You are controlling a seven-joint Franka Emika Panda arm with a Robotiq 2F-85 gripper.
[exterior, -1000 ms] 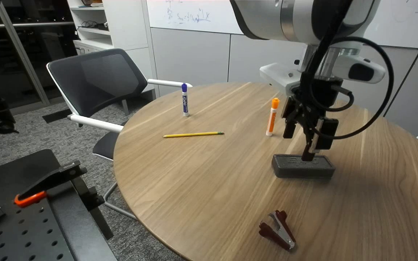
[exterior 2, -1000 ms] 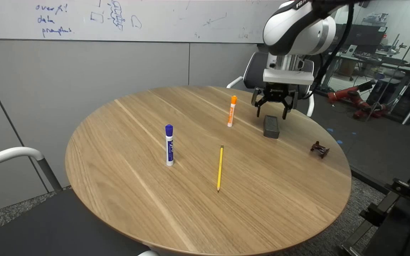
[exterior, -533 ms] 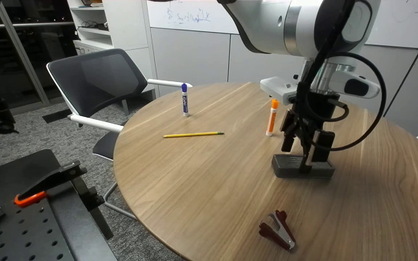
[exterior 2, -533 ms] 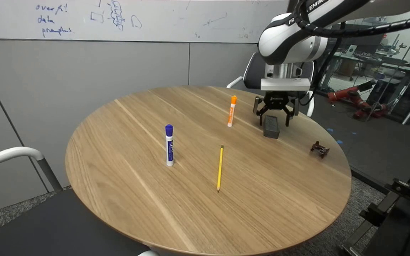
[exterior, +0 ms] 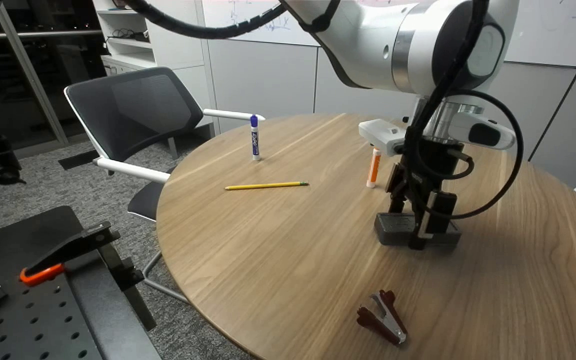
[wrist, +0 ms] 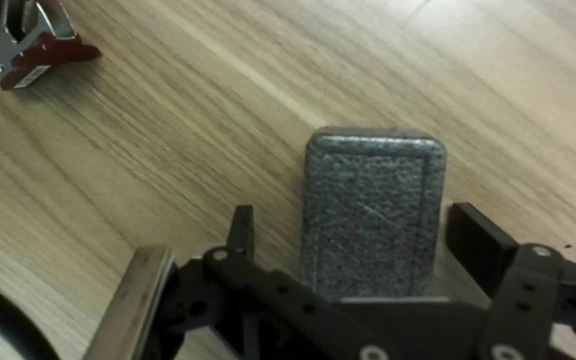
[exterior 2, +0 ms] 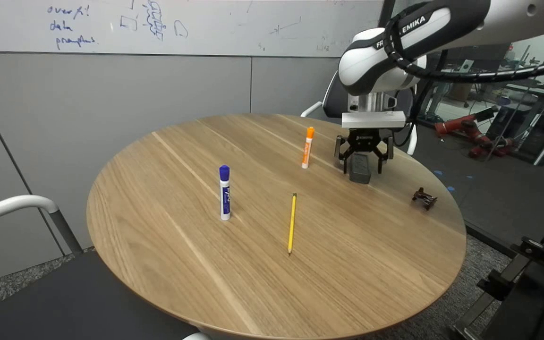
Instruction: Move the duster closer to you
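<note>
White letters on the glossy white-and-black robot arm [exterior 2: 461, 26] read "FR", then, past a black cable [exterior 2: 461, 77], "EMIKA". Blue handwriting on the broad white whiteboard [exterior 2: 225, 38] includes "over" and "data". The white cylindrical marker with a blue cap [exterior: 255, 141] bears "EXPO".

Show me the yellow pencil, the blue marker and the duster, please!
Yellow pencil [exterior 2: 292, 224], in an exterior view: the middle of its shaft.
Blue marker [exterior 2: 225, 194], in an exterior view: its printed barrel.
Duster [wrist: 373, 215], in the wrist view: its textured upper face.
</note>
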